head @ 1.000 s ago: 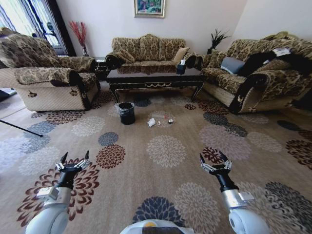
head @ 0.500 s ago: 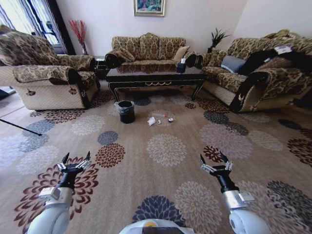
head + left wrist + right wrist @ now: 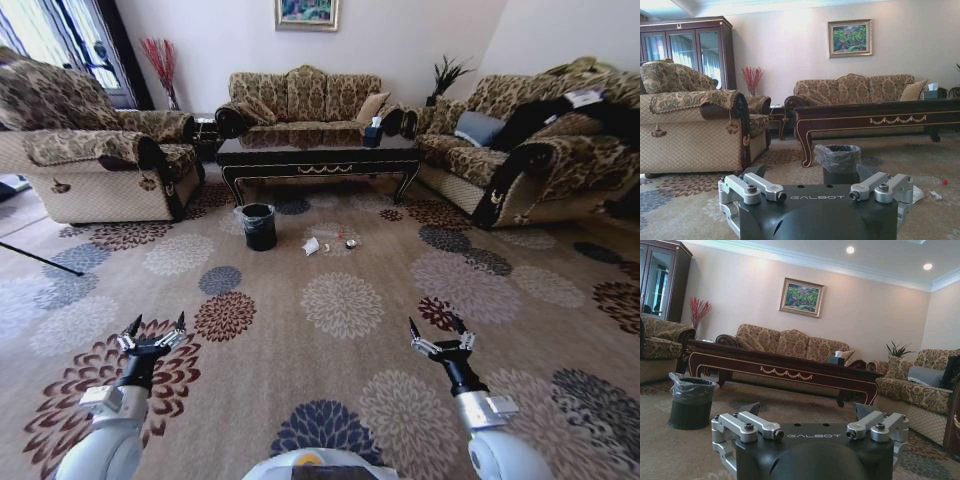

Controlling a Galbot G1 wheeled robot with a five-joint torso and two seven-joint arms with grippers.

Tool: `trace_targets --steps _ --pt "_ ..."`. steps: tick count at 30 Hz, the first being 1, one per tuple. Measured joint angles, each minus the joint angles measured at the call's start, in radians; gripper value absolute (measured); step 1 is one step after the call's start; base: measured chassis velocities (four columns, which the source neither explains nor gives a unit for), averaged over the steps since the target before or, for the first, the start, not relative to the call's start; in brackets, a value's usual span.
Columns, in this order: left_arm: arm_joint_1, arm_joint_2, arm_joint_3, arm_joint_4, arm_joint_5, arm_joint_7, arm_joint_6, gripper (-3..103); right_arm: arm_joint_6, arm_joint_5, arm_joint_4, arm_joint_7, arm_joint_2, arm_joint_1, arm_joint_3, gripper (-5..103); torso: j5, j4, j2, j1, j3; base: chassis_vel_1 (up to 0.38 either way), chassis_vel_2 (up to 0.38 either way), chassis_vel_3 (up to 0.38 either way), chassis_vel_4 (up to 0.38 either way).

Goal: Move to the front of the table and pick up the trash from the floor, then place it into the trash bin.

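Head, left wrist and right wrist views of a carpeted sitting room. The word "GALBOT" is embossed in pale letters on the dark housing of each wrist unit, flanked by bare-metal linkage bars with round pivot screws.

The left end effector [image 3: 153, 328] and the right end effector [image 3: 440, 333] hover low over the floor, well apart from each other and from the litter, each with its dark pointed fingers spread wide and holding nothing.

The bench [image 3: 318, 157] is a low rectangular piece in glossy dark wood with curved legs; a gold scroll ornament runs along the middle of its front apron. A small tissue box [image 3: 373, 135] stands near its right end.

The trash bin [image 3: 259, 227] is a round black cylinder with a thin crinkled liner folded over its rim. It stands upright on the floor just before the bench's front left leg.

The trash [image 3: 330, 243] lies on the carpet before the bench's front edge, to the right of the bin and apart from it: a crumpled white paper [image 3: 311, 247], a red-capped item and a small shiny round bit, too small to detail further.

The carpet [image 3: 340, 305] is beige with round floral medallions in maroon, navy and cream. Damask-patterned sofas [image 3: 303, 100] with dark carved trim enclose the bench on three sides, and a framed painting [image 3: 306, 15] hangs on the wall.
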Motion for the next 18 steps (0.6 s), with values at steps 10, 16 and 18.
trace_targets --steps 10,16,18 --pt "-0.001 -0.001 0.000 0.000 -0.009 -0.004 -0.051 100 -0.006 -0.011 0.001 0.001 0.005 -0.001 -0.001 100 0.0000 -0.0001 -0.033 0.000 -0.032 0.000 0.000 0.000 0.000" --pt "-0.002 -0.003 0.002 -0.003 -0.014 -0.013 -0.058 100 -0.009 -0.011 0.008 -0.002 0.006 -0.003 0.000 100 0.0000 0.0000 -0.034 0.000 -0.034 0.000 0.000 0.000 0.000" --pt "-0.002 -0.003 0.002 -0.004 -0.014 -0.013 -0.060 100 -0.009 -0.007 0.009 -0.006 0.005 -0.002 0.002 100 0.0000 0.0000 -0.033 0.000 -0.033 0.000 0.000 0.000 0.000"
